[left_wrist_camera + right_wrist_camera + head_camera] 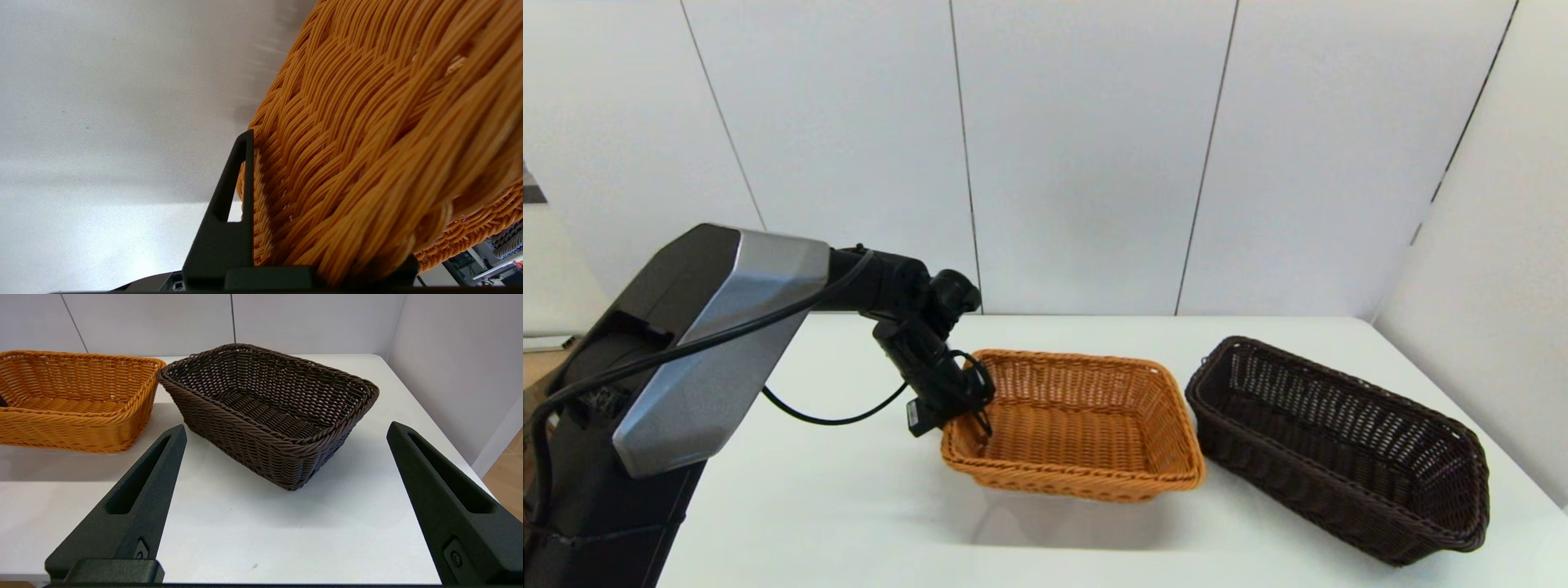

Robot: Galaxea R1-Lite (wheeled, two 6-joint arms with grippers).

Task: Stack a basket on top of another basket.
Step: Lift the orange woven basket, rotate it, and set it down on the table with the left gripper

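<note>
Orange basket (1078,425) sat mid-table (849,506), its left rim clamped by the left end effector (974,418), that side resting on the surface. Right of it, just beside, lay the dark brown basket (1339,445). Nearer, the right end effector (286,506) hung spread apart.

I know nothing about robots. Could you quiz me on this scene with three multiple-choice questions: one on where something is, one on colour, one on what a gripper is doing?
1. Where is the dark basket?
A. Inside the orange basket
B. Beside it on the table
C. In the air

2. What colour is the basket the left gripper holds?
A. Orange
B. Dark brown
C. White

3. How is the right gripper?
A. Shut on a basket
B. Open, holding nothing
C. Out of sight

Answers:
B, both rest side by side.
A, its fingers clamp the orange basket at the wall.
B, its fingers stand spread apart.
</note>
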